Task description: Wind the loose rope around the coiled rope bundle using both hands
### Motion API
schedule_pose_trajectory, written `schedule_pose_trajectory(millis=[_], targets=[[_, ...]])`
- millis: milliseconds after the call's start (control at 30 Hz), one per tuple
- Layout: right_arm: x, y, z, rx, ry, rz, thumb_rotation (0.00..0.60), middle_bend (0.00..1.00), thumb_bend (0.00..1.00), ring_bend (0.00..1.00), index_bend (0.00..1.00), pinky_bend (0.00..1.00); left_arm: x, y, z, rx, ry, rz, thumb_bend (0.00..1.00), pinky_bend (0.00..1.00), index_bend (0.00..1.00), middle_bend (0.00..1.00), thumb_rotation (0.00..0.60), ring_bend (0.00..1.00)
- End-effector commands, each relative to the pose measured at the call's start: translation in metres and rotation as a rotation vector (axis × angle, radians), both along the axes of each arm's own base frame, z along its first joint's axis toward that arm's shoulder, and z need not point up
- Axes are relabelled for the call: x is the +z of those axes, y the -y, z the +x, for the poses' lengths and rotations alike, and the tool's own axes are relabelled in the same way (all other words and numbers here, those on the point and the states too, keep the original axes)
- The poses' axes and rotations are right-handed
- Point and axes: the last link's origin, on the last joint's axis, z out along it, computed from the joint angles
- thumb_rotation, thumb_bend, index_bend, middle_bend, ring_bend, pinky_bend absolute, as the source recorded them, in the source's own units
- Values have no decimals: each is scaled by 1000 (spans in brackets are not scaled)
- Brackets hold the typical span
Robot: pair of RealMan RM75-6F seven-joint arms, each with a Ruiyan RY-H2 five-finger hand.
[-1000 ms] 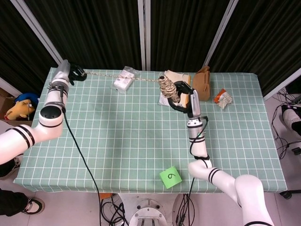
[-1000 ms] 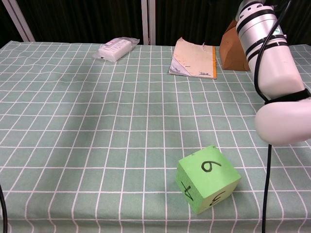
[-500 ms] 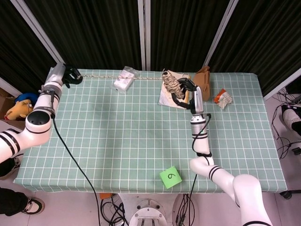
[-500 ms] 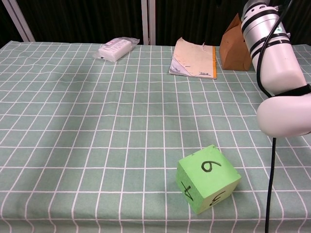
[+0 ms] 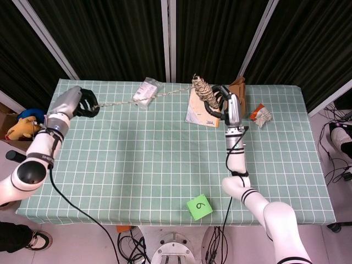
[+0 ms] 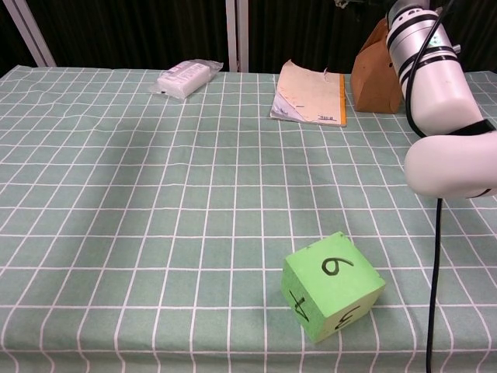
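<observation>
Dark curtains hang behind the green checked tablecloth (image 5: 165, 159) where I am running both arms from afar. My right hand (image 5: 219, 102) grips the coiled rope bundle (image 5: 202, 89), its black fingers curled round the lower part of the coil, holding it raised and tilted over the tan notebook (image 5: 199, 110). From the bundle the loose rope (image 5: 118, 103) runs in a nearly straight line away toward the far-left corner of the cloth, passing over the white packet (image 5: 144, 92) that lies on that side of the notebook. My left hand (image 5: 85, 103) holds the rope's other end there, fingers closed about it near the cloth's left edge, well apart from the notebook.

Just beyond the notebook on the opposite side, behind my right hand, stands a brown paper bag (image 5: 237, 92), and further out from it lies a crumpled orange-and-white wrapper (image 5: 260, 115). A green cube (image 5: 199, 207) marked 6 sits at the near edge of the cloth, well in front of the notebook.

From the chest camera I see the cube (image 6: 331, 284) up close, the notebook (image 6: 309, 95) flat with the packet (image 6: 185, 78) beside it and the bag (image 6: 376, 71) on its other side; only my right forearm shows there, neither hand nor the rope.
</observation>
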Motion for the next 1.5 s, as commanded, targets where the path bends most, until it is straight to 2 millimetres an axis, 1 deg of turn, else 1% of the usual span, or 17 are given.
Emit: schedule_pose_trajectory(millis=[33,200,400,533,633,733,900,1033,1100,1233,1367,1500], targets=[[-7,5,4,-22,-22,29,600,727,619,680,927,855,8,29,28,-139,-34,-4,560,664,797,607,600,549],[-16,6,16,-9,-42,54,600,727,621,680,927,855,7,48,67,-283,-44,-4,561,666,797,608,600,549],[-29,3,39,37,-98,81,600,727,622,680,927,855,1,60,125,-450,-22,15,560,672,797,608,600,550],[-41,0,49,62,-167,106,600,727,623,680,930,856,-1,61,159,-515,1,32,560,674,797,610,600,552],[-48,-3,55,90,-219,117,600,727,623,680,932,855,-3,58,180,-535,5,44,560,677,797,615,600,555],[-54,-6,58,116,-266,136,600,728,620,680,934,856,-8,53,195,-514,45,36,560,677,797,615,600,555],[-57,-7,64,147,-304,139,600,728,619,680,936,855,-21,45,214,-479,82,6,563,679,797,615,600,555],[-61,-8,71,169,-317,151,600,728,619,680,937,855,-34,38,234,-484,83,-1,563,679,797,615,600,555],[-63,-10,74,188,-325,156,600,728,618,680,938,855,-36,34,242,-482,91,7,563,679,797,615,600,555],[-66,-18,79,276,-318,183,600,728,615,680,938,855,-36,18,254,-454,123,47,563,679,797,615,600,555],[-65,-27,81,351,-286,188,600,728,615,680,938,855,-35,0,254,-394,150,67,563,679,797,615,600,555],[-62,-33,82,395,-264,174,600,728,615,680,938,855,-34,-16,243,-324,167,73,563,679,797,615,600,555]])
